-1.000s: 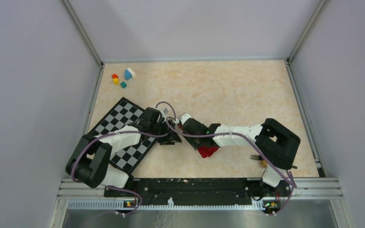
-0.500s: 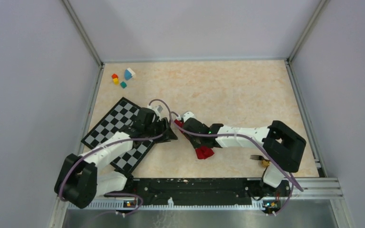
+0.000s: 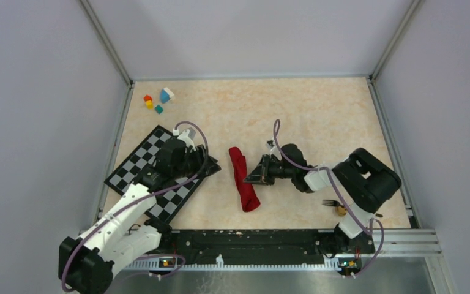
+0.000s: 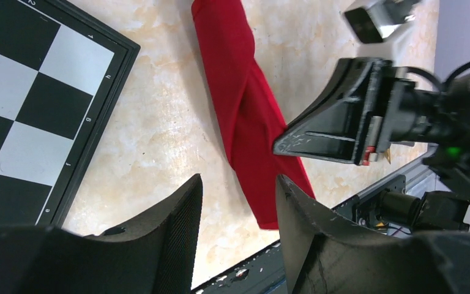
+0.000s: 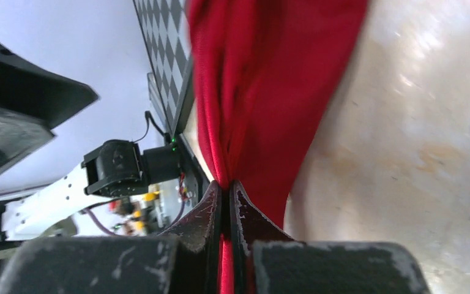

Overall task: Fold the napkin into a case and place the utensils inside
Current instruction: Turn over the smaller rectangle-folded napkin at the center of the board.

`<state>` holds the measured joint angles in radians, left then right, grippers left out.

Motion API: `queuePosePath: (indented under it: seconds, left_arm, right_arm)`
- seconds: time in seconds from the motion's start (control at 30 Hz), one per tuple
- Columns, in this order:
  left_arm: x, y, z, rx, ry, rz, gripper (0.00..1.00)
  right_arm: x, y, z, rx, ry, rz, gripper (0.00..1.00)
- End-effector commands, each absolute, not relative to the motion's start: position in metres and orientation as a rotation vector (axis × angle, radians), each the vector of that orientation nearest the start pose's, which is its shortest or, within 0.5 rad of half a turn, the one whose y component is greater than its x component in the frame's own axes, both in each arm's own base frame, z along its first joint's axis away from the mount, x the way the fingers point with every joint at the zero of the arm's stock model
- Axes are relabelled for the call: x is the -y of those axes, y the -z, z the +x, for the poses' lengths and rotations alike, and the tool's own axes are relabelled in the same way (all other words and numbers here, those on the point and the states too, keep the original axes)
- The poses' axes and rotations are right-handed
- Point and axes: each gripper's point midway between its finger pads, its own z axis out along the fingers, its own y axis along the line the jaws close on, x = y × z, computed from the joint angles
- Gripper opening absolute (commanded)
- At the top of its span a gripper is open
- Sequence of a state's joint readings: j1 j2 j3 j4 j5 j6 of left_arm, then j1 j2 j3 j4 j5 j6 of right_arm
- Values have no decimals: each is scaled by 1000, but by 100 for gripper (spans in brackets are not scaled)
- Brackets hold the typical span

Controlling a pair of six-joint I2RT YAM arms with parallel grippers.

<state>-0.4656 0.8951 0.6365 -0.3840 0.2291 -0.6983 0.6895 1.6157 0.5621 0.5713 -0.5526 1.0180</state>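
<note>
Red cloth in plain sight at last: the napkin point(image 3: 243, 179) lies as a narrow oblong strip just right of the checkered mat point(image 3: 136, 164), where a second ago both arms crowded over it and only a scrap showed. The left gripper point(image 4: 237, 184) has drawn back over the mat's right corner, its jaws standing apart with nothing between them. The right gripper point(image 3: 249, 179) has swung away from the mat to the strip's far side, and its jaws, apart a second ago, have snapped together on a fold of the napkin, a sliver of red showing in the slit between them in the right wrist view. I read that as the folding nearly done, the case formed but not yet let go, with one edge perhaps being tidied. The cloth looks soft and matte, two flaps crossing on a slant down its length, the near end a little broader. The mat is flat, stiff and black-framed; the table point(image 3: 294, 116) is smooth beige marbling. The fork point(image 3: 328, 203) and spoon point(image 3: 341, 211), thin dark metal and a small gold bowl, wait well beyond the napkin from the mat, untouched.
</note>
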Motion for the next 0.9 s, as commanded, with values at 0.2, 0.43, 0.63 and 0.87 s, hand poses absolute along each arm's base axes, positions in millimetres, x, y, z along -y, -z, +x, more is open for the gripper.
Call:
queuePosePath:
  seconds: [0.2,0.43,0.63,0.87]
  left_arm:
    - [197,-161,227,-2333,926,-96,53]
    - [218,-155,229,-2369,1038,-27,53]
    - [248,-147,237,-2398,1194,54,53]
    - [276,-143,272,-2388,1259,77,52]
  right_arm:
    - [-301,-69,213,-2275,-1812,82,0]
    - [-272,-38,215,-2429,-1572,47,28]
    - [-233,-40,222,-2574,-1086,-138,52]
    - [-221,-78,218,-2538,-931,-232,47]
